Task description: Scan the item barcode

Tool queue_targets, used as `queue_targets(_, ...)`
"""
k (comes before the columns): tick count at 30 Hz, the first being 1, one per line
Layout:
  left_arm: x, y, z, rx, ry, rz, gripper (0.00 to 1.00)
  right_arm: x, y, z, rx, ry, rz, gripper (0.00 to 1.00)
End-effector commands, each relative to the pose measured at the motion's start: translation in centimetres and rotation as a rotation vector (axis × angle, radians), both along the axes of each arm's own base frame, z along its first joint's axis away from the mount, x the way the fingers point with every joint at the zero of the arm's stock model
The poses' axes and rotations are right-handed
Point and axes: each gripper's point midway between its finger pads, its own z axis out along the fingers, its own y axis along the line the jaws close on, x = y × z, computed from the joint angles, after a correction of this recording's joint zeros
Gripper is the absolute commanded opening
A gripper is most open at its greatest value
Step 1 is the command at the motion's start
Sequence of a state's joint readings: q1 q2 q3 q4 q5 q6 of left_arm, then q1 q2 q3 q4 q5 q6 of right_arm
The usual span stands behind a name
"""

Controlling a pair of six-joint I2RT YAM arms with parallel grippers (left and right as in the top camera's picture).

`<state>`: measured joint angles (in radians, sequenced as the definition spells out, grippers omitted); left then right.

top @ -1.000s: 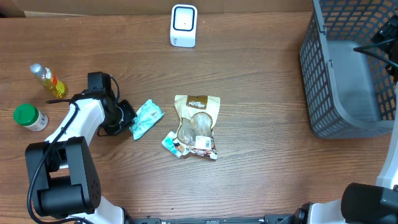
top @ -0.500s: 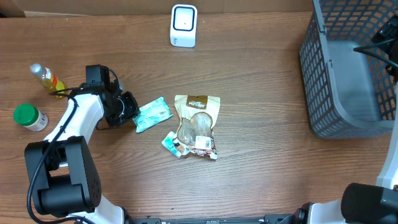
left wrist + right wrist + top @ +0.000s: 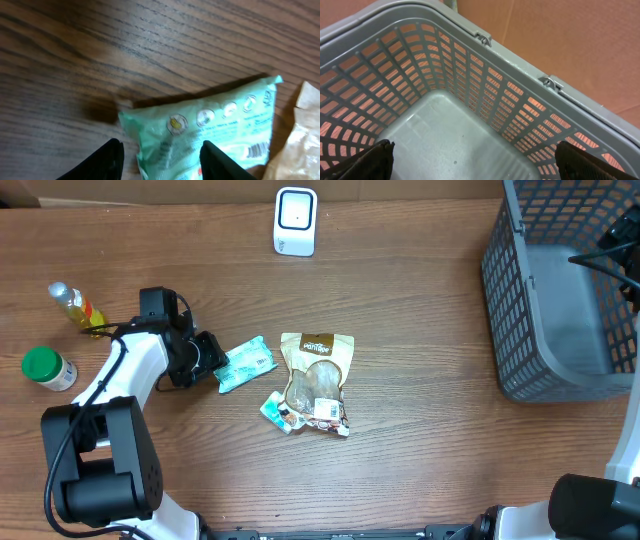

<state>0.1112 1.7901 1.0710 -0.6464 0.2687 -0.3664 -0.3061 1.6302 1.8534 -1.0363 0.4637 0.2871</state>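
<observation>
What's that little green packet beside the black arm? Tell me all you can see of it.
It is a small mint-green plastic packet, soft and crinkled. It lies flat and slanted on the brown wooden table. Its printed face is up: a row of round icons and what looks like a barcode near one end. The left pincer straddles its other end, jaws apart. Its far corner nears a tan pouch; whether they touch is unclear.

Grey mesh basket [image 3: 520, 320] far right on wooden tabletop [image 3: 420, 460]. Small yellow bottle [image 3: 76, 308] and green-lidded jar [image 3: 48, 368] far left.
</observation>
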Motion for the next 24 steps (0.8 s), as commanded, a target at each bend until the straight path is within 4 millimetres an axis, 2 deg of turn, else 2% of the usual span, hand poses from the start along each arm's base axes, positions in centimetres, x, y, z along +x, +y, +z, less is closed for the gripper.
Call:
queue_targets(1, -1.0, -0.4, -1.8, -0.009, 0.046, -0.005, 0.52, -0.1, -0.2, 0.4, -0.015, -0.005, -0.008, 1.0)
queue_targets(7, -1.3, -1.0, -3.3, -0.044, 0.058, -0.012, 0.5, -0.1, -0.2, 0.4, -0.015, -0.005, -0.008, 1.0)
queue_targets(9, -1.4, -1.1, -4.1, -0.046, 0.062, -0.012, 0.46, -0.1, -0.2, 0.4, -0.015, -0.005, -0.008, 1.0)
queue_targets(10, -1.6, -1.1, -4.4, -0.047, 0.066, -0.012, 0.43, -0.1, -0.2, 0.4, -0.015, -0.005, -0.008, 1.0)
queue_targets(12, -1.9, -1.1, -4.9, -0.048, 0.08, -0.012, 0.24, -0.1, -0.2, 0.4, -0.015, -0.005, -0.008, 1.0)
queue_targets(15, -2.0, -1.2, -5.0, -0.044, 0.076, -0.034, 0.04, -0.1, -0.2, 0.4, -0.015, -0.005, -0.008, 1.0)
queue_targets(20, -1.8, -0.7, -4.7, -0.051, 0.065, -0.021, 0.04, -0.1, -0.2, 0.4, -0.015, -0.005, -0.008, 1.0)
queue_targets(24, -1.0, -0.4, -3.2, -0.043, 0.011, -0.017, 0.04, -0.1, -0.2, 0.4, -0.015, -0.005, -0.008, 1.0)
